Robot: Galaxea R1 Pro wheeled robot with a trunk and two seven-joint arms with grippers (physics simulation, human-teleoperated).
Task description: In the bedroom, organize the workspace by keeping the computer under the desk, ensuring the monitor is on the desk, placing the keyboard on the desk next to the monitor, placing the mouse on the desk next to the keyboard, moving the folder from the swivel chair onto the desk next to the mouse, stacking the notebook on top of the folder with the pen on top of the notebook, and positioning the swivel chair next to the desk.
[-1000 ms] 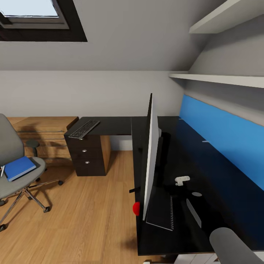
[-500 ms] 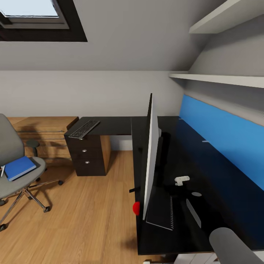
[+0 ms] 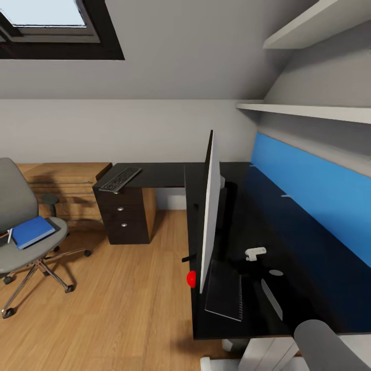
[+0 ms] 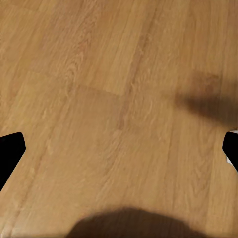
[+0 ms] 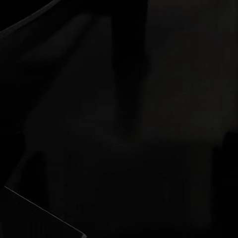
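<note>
The monitor point(image 3: 208, 216) stands edge-on on the black desk point(image 3: 304, 257), with its red dot point(image 3: 191, 279) at a lower corner. The black notebook is with my right gripper, over the desk. The keyboard point(image 3: 119, 180) rests on the desk's far wing. At the left, the swivel chair point(image 3: 15, 206) carries the blue folder point(image 3: 33, 232) and the pen point(image 3: 9, 236) on its seat. The small white object point(image 3: 256, 252) over the desk does not look like the mouse; I cannot tell what it is. The computer is out of view. My left gripper point(image 4: 119, 151) hangs open over bare wood floor. The right wrist view is nearly black.
A dark drawer unit point(image 3: 126, 219) stands under the keyboard, and a light-wood dresser point(image 3: 64, 188) is behind the chair. White shelves point(image 3: 309, 111) run above the blue back panel point(image 3: 309, 190). Open wood floor point(image 3: 118, 304) lies between chair and desk. My grey right arm point(image 3: 324, 345) shows at the lower right.
The whole head view has shifted slightly, so the camera moved; the desk's front edge and white legs show more. The notebook has moved with my right arm toward the desk's front edge; nothing else on the desk or the chair has moved.
</note>
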